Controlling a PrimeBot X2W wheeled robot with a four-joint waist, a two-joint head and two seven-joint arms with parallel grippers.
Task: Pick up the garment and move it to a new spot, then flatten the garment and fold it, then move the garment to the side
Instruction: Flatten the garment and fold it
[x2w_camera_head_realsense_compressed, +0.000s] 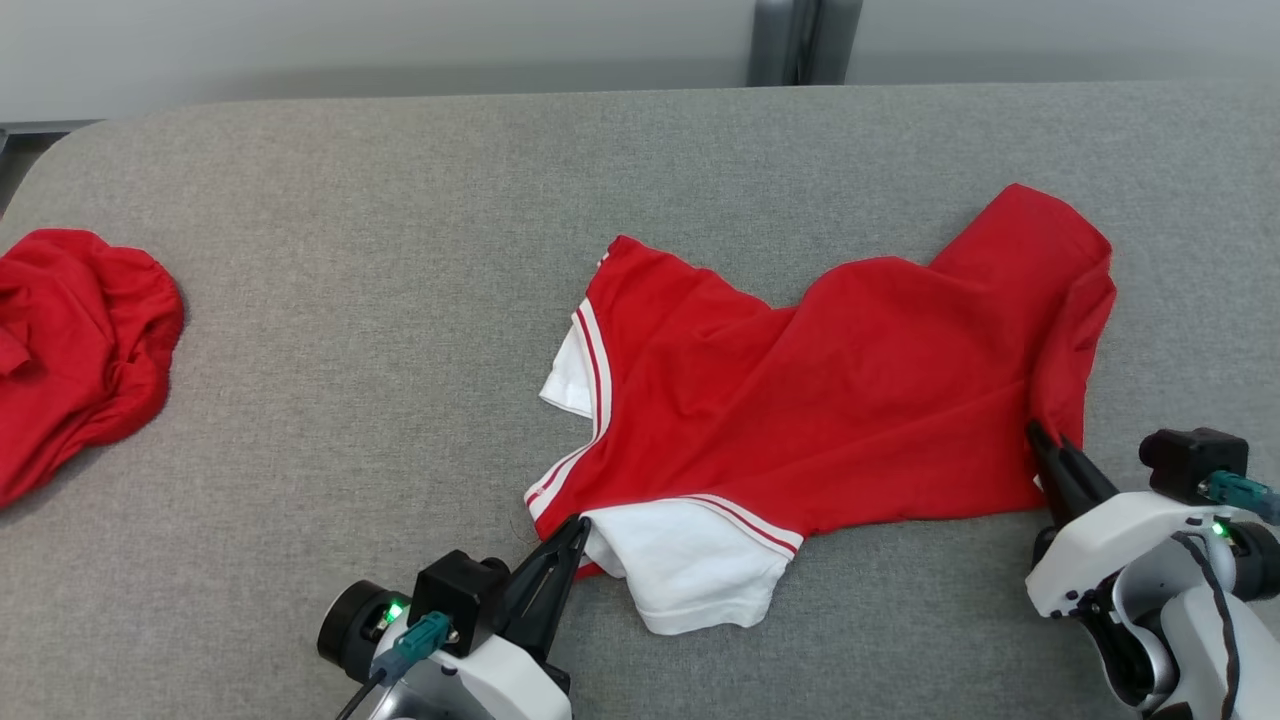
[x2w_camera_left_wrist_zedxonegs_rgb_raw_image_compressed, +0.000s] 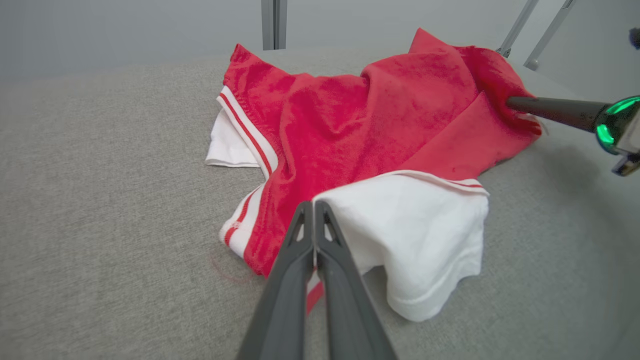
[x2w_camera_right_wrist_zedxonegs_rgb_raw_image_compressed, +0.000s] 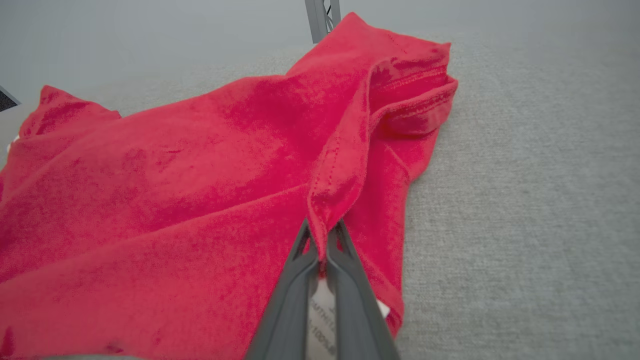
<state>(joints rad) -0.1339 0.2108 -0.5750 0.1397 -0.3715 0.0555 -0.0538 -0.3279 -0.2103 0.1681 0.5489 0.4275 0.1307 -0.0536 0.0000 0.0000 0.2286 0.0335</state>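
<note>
The garment (x2w_camera_head_realsense_compressed: 820, 390) is a red shirt with white, red-striped sleeves, lying rumpled on the grey surface right of centre. My left gripper (x2w_camera_head_realsense_compressed: 580, 525) is shut on its near left edge, where red cloth meets the white sleeve (x2w_camera_left_wrist_zedxonegs_rgb_raw_image_compressed: 425, 235); in the left wrist view the left gripper (x2w_camera_left_wrist_zedxonegs_rgb_raw_image_compressed: 314, 205) pinches that cloth. My right gripper (x2w_camera_head_realsense_compressed: 1035, 430) is shut on a raised fold at the near right corner. The right wrist view has the right gripper (x2w_camera_right_wrist_zedxonegs_rgb_raw_image_compressed: 320, 227) clamped on that red fold of the garment (x2w_camera_right_wrist_zedxonegs_rgb_raw_image_compressed: 200, 175), with a white label below the fingers.
A second red cloth (x2w_camera_head_realsense_compressed: 70, 340) lies bunched at the far left edge of the grey padded surface (x2w_camera_head_realsense_compressed: 350, 300). A pale wall and a dark post (x2w_camera_head_realsense_compressed: 800, 40) stand behind the surface. Bare grey surface lies between the two cloths.
</note>
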